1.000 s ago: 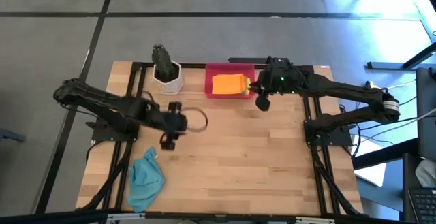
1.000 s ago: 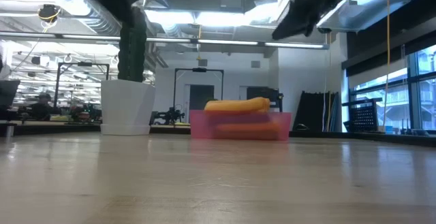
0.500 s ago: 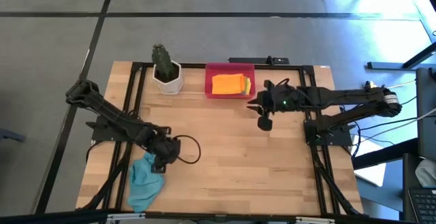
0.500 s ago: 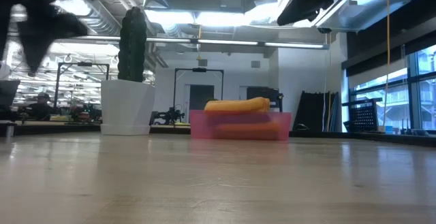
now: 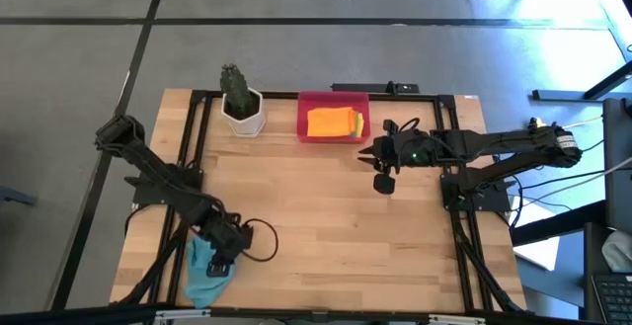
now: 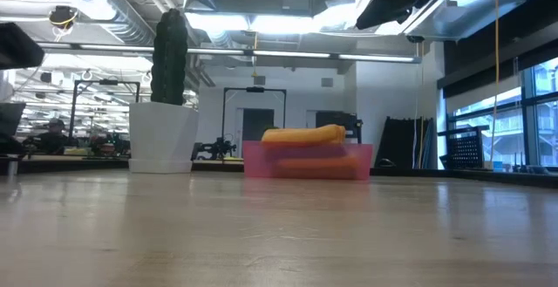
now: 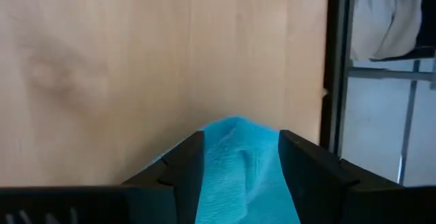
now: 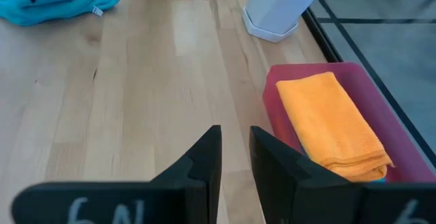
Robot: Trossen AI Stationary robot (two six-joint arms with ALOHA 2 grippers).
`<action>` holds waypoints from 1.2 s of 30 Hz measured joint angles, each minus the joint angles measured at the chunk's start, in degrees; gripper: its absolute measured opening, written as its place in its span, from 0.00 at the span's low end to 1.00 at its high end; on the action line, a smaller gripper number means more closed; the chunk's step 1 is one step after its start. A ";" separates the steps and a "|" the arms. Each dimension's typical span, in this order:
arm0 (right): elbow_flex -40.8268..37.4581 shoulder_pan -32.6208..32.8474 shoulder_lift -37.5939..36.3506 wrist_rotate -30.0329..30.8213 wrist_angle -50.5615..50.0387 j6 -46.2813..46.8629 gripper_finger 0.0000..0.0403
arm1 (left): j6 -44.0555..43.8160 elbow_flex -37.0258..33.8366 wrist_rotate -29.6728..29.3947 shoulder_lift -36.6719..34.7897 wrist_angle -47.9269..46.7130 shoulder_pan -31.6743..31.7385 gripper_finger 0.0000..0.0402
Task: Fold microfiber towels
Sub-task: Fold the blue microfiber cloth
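Note:
A crumpled teal-blue towel [image 5: 200, 278] lies near the table's front left corner. My left gripper [image 5: 223, 258] is open and points down over the towel's far right part. In the left wrist view its fingers [image 7: 240, 139] stand on either side of a raised ridge of the towel [image 7: 238, 176]. A folded orange towel [image 5: 329, 122] lies in the red tray [image 5: 334, 98] at the table's far edge, on top of other folded cloth that shows at its right edge. My right gripper [image 5: 385, 180] hangs in the air to the near right of the tray. Its fingers [image 8: 235, 134] are a narrow gap apart with nothing between them. My left gripper comes at the teal towel from above. The ridge of cloth [image 7: 235, 149] sits between its open fingers. I cannot tell whether the fingers touch it.
A cactus in a white pot [image 5: 240, 105] stands at the far edge, left of the tray. Bare wooden tabletop [image 5: 326, 226] stretches between the two arms. Black frame rails [image 5: 193, 147] run along the table's left and right sides.
My left gripper has swung from mid-table toward the near left corner. It has come down over the teal towel, tipping to point more steeply down. My right gripper has drawn back from beside the tray toward the near edge and then kept still. The towels have not moved.

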 joint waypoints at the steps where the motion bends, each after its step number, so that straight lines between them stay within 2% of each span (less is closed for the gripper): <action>1: 0.00 0.00 0.00 0.01 0.00 0.10 0.19 | -0.57 -0.31 -0.35 0.00 0.48 -0.30 0.44; 5: 0.00 0.00 0.02 0.02 0.02 0.38 0.19 | -2.46 -2.48 -0.83 0.09 0.62 -0.87 0.44; 7: 0.00 0.00 0.02 0.02 0.02 1.22 0.19 | -2.70 -4.54 1.77 0.11 2.66 -0.91 0.44; 10: 0.00 0.00 0.02 0.00 0.00 1.44 0.19 | -0.43 -6.68 2.53 0.13 6.20 -0.89 0.42; 13: 0.00 0.00 0.02 -0.02 -0.13 1.48 0.19 | 2.31 -7.06 2.63 0.13 6.76 -0.15 0.32; 18: 0.00 0.00 0.04 -0.04 -0.15 1.62 0.19 | 7.18 -7.06 5.16 0.13 6.83 3.46 0.05; 21: 0.00 0.00 0.04 -0.07 -0.22 2.47 0.19 | 11.06 -6.26 5.46 0.13 5.66 6.24 0.02; 24: 0.00 0.00 0.04 -0.07 -0.24 2.70 0.19 | 18.49 -2.74 2.97 0.13 2.82 9.06 0.01; 29: 0.00 0.00 0.04 -0.07 -0.24 2.67 0.19 | 33.38 8.07 -9.42 0.11 -3.59 13.80 0.00; 31: 0.00 0.00 0.04 -0.09 -0.24 2.74 0.19 | 38.79 13.81 -16.85 0.11 -7.21 15.26 0.00; 34: 0.00 0.43 0.04 -0.11 -0.29 2.89 0.19 | 44.80 23.00 -32.65 0.09 -12.28 16.44 0.00; 36: 0.00 0.93 0.04 -0.11 -0.40 2.89 0.19 | 48.09 28.58 -45.45 0.02 -14.54 16.33 0.00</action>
